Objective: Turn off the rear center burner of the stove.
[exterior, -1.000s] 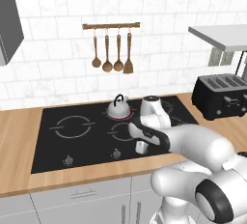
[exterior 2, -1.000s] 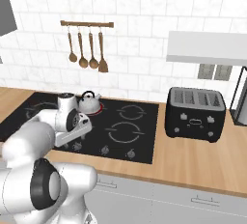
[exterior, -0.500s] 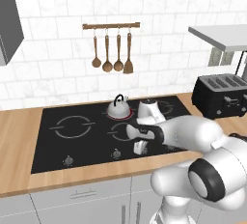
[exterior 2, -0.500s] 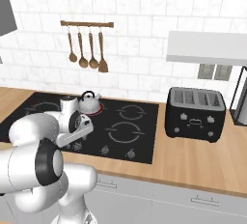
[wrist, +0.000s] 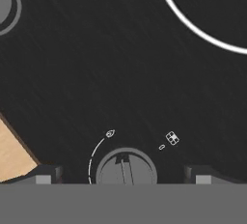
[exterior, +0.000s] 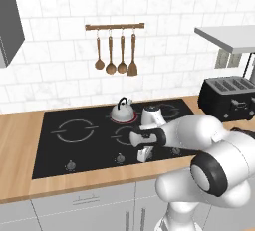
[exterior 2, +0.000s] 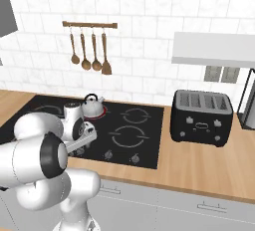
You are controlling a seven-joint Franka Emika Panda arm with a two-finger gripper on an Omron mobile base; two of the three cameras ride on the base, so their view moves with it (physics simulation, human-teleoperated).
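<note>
While the claw [wrist: 123, 177] stands released, a stove [wrist: 120, 63] knob [wrist: 126, 169] sits between its tips.

The wide flat black glass stove [exterior: 89, 140] is looking smooth with a faint streaked sheen (beside a matt pale wooden counter [wrist: 12, 155]), and its small round grey knob [wrist: 126, 167] is appearing dull, plastic-like.

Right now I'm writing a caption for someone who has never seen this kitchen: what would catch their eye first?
The big white arm bent low over the stove, its gripper down at the front row of knobs. In the hand view a grey knob sits between the two spread fingertips. Behind, the little kettle stands on the red-glowing rear center burner; a black toaster sits to the right on the wooden counter.
</note>
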